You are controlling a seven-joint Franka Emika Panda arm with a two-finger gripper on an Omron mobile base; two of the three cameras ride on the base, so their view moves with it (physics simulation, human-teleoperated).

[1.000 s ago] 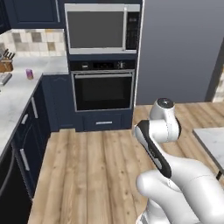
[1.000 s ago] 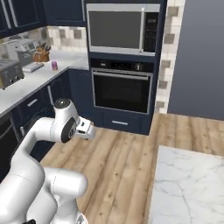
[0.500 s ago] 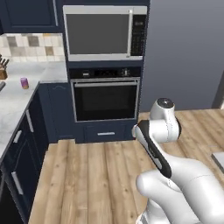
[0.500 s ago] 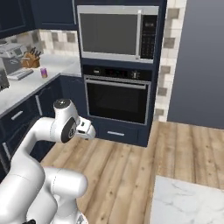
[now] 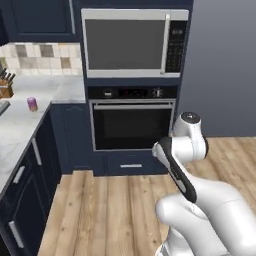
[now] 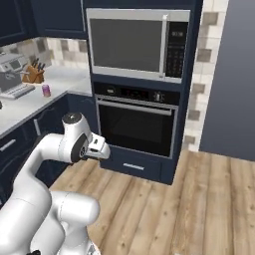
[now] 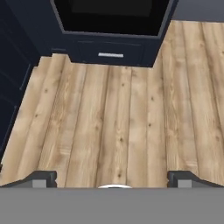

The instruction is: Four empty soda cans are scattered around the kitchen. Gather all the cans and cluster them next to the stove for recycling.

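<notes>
Left base view. A purple-pink can (image 5: 32, 104) is recorded upright on the white marble bench (image 5: 20, 130) at far left, near a knife block (image 5: 5, 87) by the tiled wall. A microwave (image 5: 132, 42) is mounted above a dark wall oven (image 5: 132, 125) at centre. The white arm (image 5: 182, 150) is folded at near right, well apart from the can.

Right base view. The same can (image 6: 46, 90) is listed on the bench (image 6: 30, 102) at far left, between the knife block (image 6: 33, 74) and the oven (image 6: 137, 127). A silvery appliance (image 6: 12, 74) stands left of the block; its kind cannot be told.

Hand view. Wood floor (image 7: 118, 122) and the oven's lower drawer (image 7: 109, 52) are faced. The hand (image 7: 112, 179) is spread wide and holds nothing.

Handling, judged. The empty can is expected to be light, thin-walled, smooth and easily dented or tipped. A gentle hold across the middle of its side is advised.
</notes>
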